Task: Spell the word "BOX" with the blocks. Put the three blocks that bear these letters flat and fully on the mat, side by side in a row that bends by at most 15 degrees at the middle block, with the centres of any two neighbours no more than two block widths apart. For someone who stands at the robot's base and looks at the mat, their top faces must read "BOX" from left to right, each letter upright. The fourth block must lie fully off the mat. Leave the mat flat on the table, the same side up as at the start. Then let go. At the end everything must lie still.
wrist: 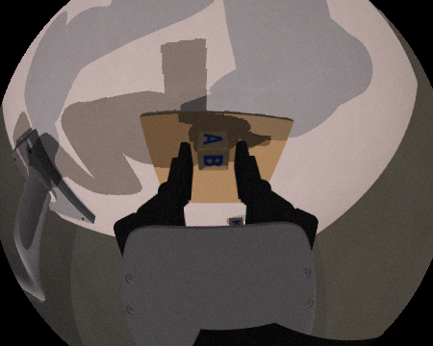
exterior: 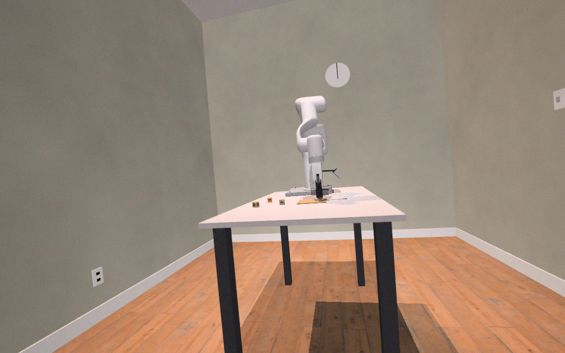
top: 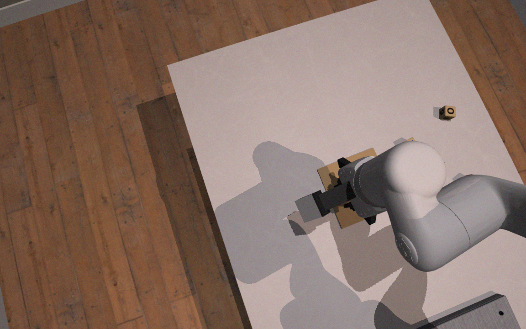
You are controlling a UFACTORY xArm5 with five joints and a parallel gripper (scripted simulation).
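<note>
A wooden block (wrist: 213, 150) with blue letters A and B on two faces rests on the tan mat (wrist: 162, 137) (top: 360, 157) (exterior: 304, 201), near its far edge in the wrist view. My gripper (wrist: 213, 154) (exterior: 319, 195) is down over it, with the fingers open on either side of the block and small gaps showing. In the top view the arm hides the block. The O block (top: 447, 112) (exterior: 256, 204) lies on the table far from the mat. Two more blocks (exterior: 269, 200) (exterior: 282, 201) lie off the mat; I cannot read their letters.
The white table (top: 297, 82) carries everything. One corner of a block (top: 410, 140) peeks out behind the arm's elbow. The robot's base plate (top: 477, 315) sits at the near table edge. The arm's shadow falls over the table left of the mat.
</note>
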